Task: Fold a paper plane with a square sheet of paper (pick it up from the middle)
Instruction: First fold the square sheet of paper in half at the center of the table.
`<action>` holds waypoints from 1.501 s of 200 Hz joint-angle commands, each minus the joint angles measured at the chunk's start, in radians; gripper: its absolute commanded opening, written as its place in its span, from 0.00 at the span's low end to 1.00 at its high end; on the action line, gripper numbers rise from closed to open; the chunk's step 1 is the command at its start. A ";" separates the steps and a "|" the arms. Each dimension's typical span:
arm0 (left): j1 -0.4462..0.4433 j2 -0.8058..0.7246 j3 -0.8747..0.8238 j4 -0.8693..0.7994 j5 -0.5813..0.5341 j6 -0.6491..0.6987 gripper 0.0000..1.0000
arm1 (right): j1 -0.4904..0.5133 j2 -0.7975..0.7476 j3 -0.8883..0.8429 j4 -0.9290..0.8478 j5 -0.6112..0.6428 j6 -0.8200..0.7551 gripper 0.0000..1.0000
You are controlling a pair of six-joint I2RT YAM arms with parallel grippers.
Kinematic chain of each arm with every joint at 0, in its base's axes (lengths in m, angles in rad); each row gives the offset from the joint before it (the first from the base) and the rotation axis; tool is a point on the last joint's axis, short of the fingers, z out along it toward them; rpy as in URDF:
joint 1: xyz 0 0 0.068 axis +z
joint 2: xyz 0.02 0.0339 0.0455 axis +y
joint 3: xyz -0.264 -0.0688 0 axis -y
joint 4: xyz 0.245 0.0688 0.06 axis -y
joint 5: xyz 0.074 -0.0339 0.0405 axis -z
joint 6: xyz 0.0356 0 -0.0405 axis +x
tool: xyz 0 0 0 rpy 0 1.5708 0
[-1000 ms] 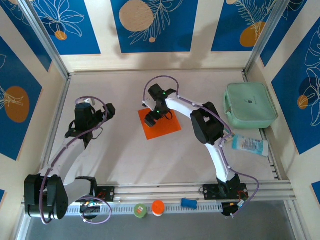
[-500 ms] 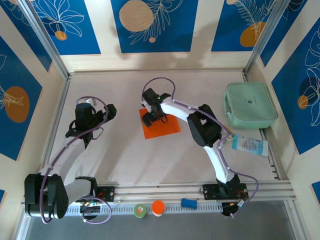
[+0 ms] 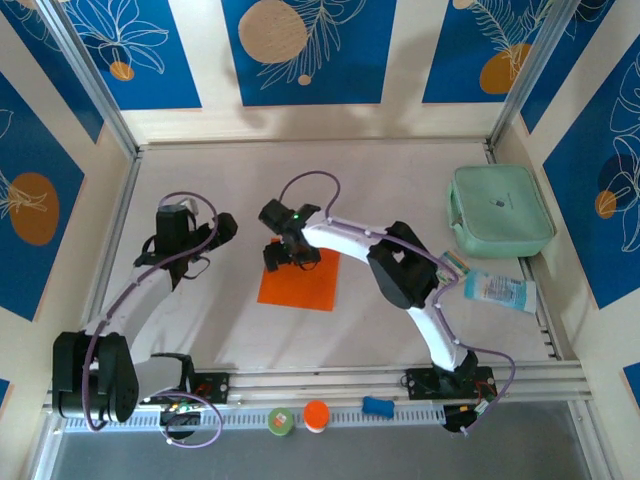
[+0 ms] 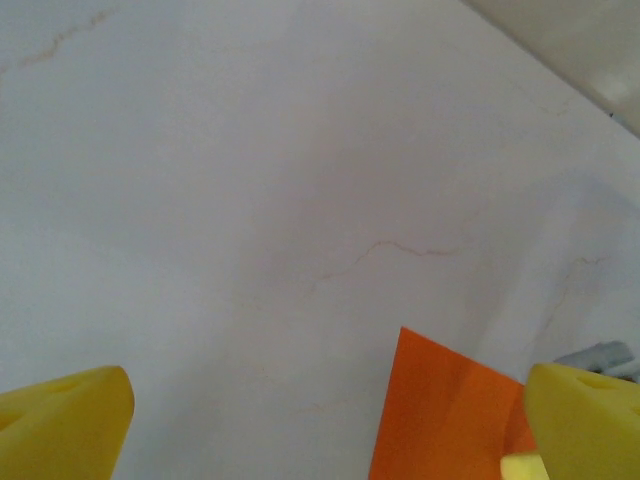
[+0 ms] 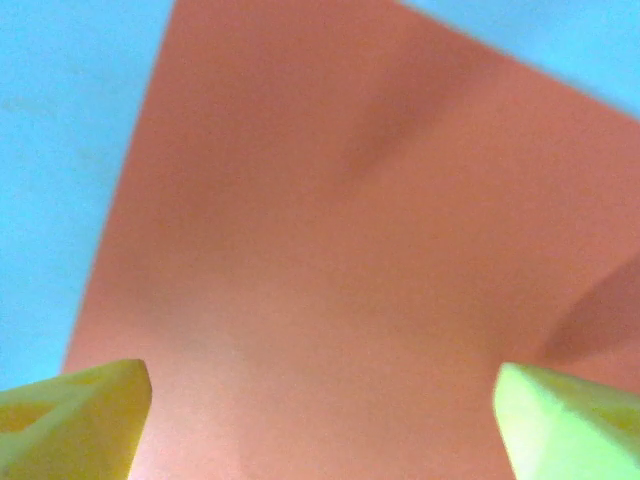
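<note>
The square sheet of paper (image 3: 300, 285) is bright orange and lies flat and unfolded on the white table, left of centre. My right gripper (image 3: 285, 252) is over the sheet's far left part, low against it, and is open. In the right wrist view the sheet (image 5: 330, 230) spreads under the open right gripper (image 5: 320, 420), with nothing pinched between the yellow fingertips (image 5: 75, 415). My left gripper (image 3: 215, 228) is open, just left of the sheet and apart from it. In the left wrist view one corner of the sheet (image 4: 445, 415) lies near the right fingertip (image 4: 585, 420) of the left gripper (image 4: 320, 430).
A mint-green case (image 3: 500, 210) sits at the right edge, with a light blue tube (image 3: 498, 290) in front of it. A green disc (image 3: 280, 421), an orange disc (image 3: 316, 415) and a blue piece (image 3: 377, 405) lie on the near rail. Walls enclose the table.
The right gripper swept left across the table. The orange sheet slid left and nearer with it, turning a little. The left arm barely moved.
</note>
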 commanded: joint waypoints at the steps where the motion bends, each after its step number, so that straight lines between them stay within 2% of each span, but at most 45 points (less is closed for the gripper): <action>1: -0.010 0.028 0.053 -0.116 0.087 -0.043 0.99 | -0.083 -0.204 -0.076 0.059 -0.170 0.069 0.92; 27: -0.073 0.067 0.085 -0.215 0.113 -0.043 1.00 | -0.188 -0.362 -0.270 0.172 -0.220 0.093 0.93; 58: -0.248 0.140 0.180 -0.362 0.012 -0.008 1.00 | -0.319 -0.511 -0.473 0.245 -0.176 0.066 0.99; 93: -0.463 0.299 0.362 -0.524 -0.097 0.031 0.98 | -0.425 -0.596 -0.583 0.273 -0.141 0.068 0.99; 127: -0.589 0.506 0.567 -0.682 -0.152 0.079 0.95 | -0.490 -0.645 -0.652 0.312 -0.152 0.092 0.99; 162: -0.630 0.681 0.687 -0.734 -0.124 0.106 0.92 | -0.523 -0.656 -0.676 0.317 -0.168 0.101 0.99; 199: -0.646 0.796 0.771 -0.766 -0.112 0.135 0.89 | -0.532 -0.652 -0.691 0.319 -0.189 0.106 0.99; 236: -0.656 0.859 0.833 -0.806 -0.134 0.175 0.84 | -0.532 -0.644 -0.695 0.319 -0.189 0.115 0.99; 300: -0.664 0.911 0.852 -0.833 -0.202 0.165 0.85 | -0.532 -0.629 -0.682 0.310 -0.186 0.113 1.00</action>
